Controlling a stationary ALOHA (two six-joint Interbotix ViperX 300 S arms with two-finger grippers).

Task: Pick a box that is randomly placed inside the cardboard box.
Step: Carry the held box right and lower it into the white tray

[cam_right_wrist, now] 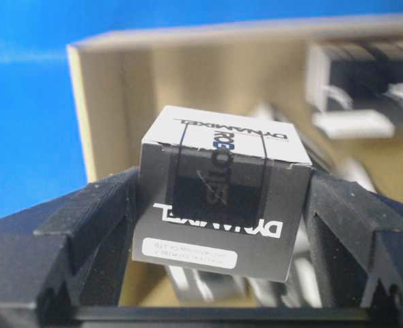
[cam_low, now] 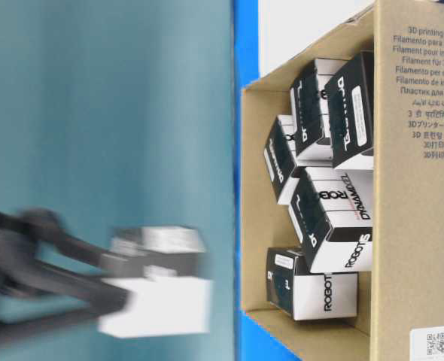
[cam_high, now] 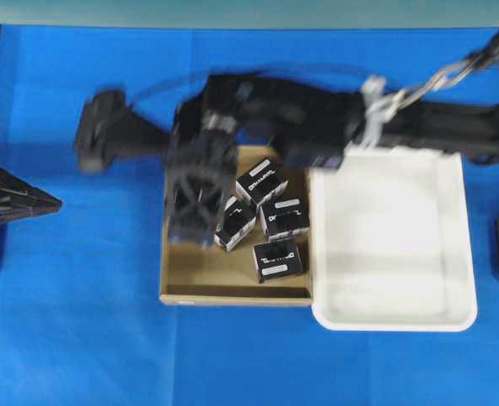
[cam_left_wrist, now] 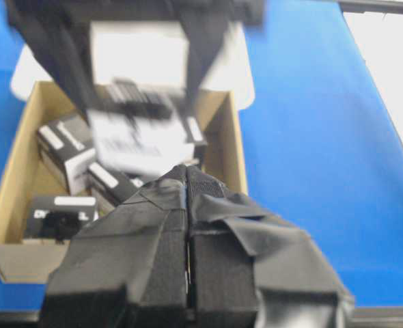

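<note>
My right gripper (cam_high: 196,207) reaches across the middle and hangs over the left part of the brown cardboard box (cam_high: 233,296). In the right wrist view it (cam_right_wrist: 218,205) is shut on a small black box (cam_right_wrist: 218,198) with white print and a white label strip, lifted above the cardboard box's floor (cam_right_wrist: 188,75). The held box shows blurred in the left wrist view (cam_left_wrist: 140,137) and the table-level view (cam_low: 162,301). Several like boxes (cam_high: 283,218) lie in the cardboard box. My left gripper (cam_high: 51,203) is shut and empty at the far left; its closed tips (cam_left_wrist: 186,171) point at the cardboard box (cam_left_wrist: 10,184).
A white rounded plastic tray (cam_high: 393,245) stands right against the cardboard box's right wall, with nothing in it. Blue cloth (cam_high: 80,338) covers the table around both. The right arm (cam_high: 435,127) stretches across the back of the tray.
</note>
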